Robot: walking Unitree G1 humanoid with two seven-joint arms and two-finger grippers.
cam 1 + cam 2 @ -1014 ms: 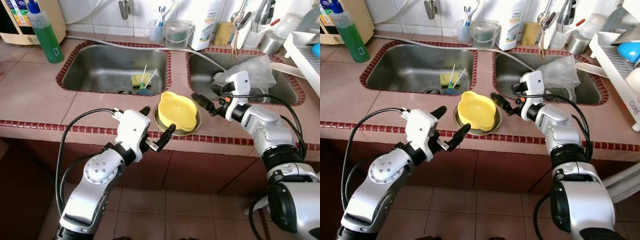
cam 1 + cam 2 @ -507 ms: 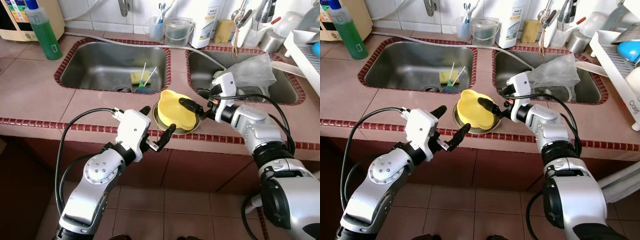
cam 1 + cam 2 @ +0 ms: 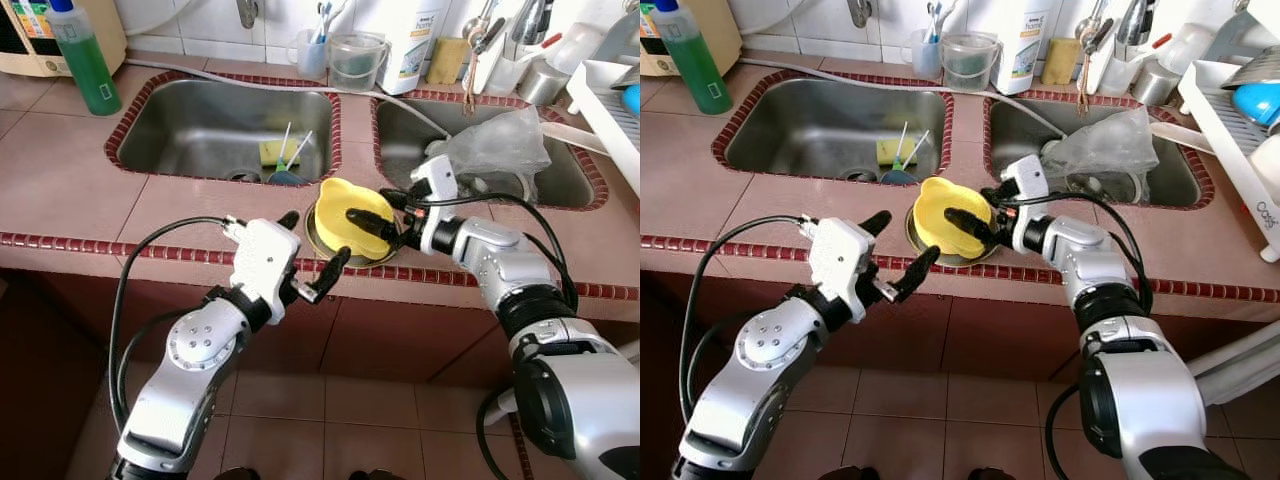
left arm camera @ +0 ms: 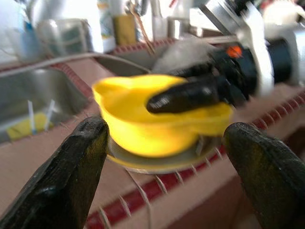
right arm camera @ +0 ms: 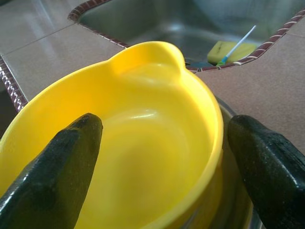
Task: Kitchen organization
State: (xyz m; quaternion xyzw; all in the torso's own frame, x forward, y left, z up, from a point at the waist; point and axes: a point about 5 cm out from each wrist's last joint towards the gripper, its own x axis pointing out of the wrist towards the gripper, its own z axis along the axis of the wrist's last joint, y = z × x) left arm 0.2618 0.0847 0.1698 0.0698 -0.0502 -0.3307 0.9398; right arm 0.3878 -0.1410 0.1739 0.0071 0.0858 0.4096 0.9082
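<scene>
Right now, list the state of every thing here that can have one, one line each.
yellow bowl: upright, empty, sitting on a metal plate
right gripper: open, one finger inside the bowl, one outside its rim
left gripper: open, holding nothing, in front of the counter edge
green soap bottle: upright, capped
clear plastic cup: upright
left sink: drained, sponge inside
</scene>
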